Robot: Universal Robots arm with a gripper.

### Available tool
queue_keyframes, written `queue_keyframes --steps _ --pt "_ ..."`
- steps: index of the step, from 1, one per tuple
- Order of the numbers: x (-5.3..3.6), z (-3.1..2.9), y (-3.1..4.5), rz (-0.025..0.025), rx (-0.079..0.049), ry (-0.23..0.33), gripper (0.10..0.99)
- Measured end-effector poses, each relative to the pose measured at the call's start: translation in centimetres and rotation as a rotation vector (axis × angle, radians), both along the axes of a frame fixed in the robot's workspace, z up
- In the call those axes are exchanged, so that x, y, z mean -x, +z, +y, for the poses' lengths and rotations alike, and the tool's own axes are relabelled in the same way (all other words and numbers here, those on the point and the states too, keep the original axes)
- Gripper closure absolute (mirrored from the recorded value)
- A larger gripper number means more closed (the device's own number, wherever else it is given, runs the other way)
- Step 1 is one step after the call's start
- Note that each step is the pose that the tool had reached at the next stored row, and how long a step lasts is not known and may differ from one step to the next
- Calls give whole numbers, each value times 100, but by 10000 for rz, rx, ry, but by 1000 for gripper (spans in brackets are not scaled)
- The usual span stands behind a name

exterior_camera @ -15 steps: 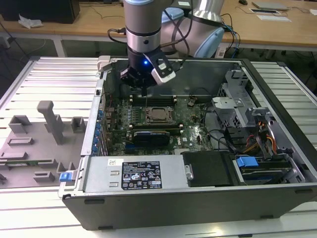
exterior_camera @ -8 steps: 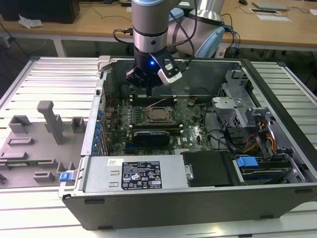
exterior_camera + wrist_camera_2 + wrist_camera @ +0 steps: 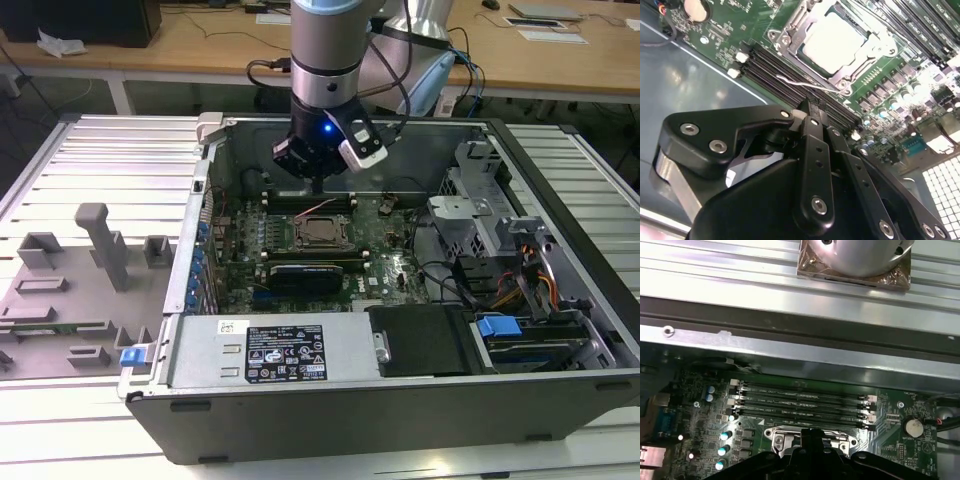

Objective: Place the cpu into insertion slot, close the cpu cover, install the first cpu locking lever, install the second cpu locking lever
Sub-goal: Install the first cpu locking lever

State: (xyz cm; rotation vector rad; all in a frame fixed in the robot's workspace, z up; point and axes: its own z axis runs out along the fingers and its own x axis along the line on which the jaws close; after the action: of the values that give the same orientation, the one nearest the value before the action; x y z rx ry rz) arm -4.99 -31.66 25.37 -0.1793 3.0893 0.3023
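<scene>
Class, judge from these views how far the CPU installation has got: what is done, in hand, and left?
Done: the cpu sits in the insertion slot, the cpu cover lying closed around it. In hand: the end effector, shut and empty, is poised by a thin wire lever beside the socket. Left: that lever looks unlatched; the other lever's state is unclear.

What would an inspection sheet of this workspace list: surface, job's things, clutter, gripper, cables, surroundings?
Surface: ribbed metal table carrying an open computer case.
Job's things: cpu sits in the insertion slot; cpu cover lies flat around it; a thin wire lever runs beside that slot.
Clutter: grey fixture blocks on the table, at the exterior view's left.
Gripper: gripper above the memory slots next to that slot, fingers shut, nothing seen between them.
Cables: coloured cables by the drive bays; black cable along the arm.
Surroundings: wooden desks behind.
</scene>
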Motion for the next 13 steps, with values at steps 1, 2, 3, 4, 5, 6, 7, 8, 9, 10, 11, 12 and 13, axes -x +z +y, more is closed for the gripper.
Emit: queue_keyframes --steps 1,2,3,4,5,6,7,8,9,10,11,12,13 --pt "-3 1 -1 -3 8 -1 980" --pt "-4 2 -1 -2 66 -4 980" --pt "-4 1 -1 -2 109 -2 980" --pt "-4 1 -1 -15 154 -4 980" --pt "-4 1 -2 -47 190 -8 980" --pt "-4 0 -3 -182 254 -26 980" --pt "-4 1 -5 -315 290 -46 980" --pt "-4 1 -8 -414 305 -64 980" --pt "-4 1 -9 -496 314 -82 980" --pt "-4 1 -12 -628 322 -110 980" --pt "-3 1 -15 -679 321 -120 980" --pt "-2 1 -18 -703 324 -130 980" --pt "-2 1 -22 -712 322 -140 980"
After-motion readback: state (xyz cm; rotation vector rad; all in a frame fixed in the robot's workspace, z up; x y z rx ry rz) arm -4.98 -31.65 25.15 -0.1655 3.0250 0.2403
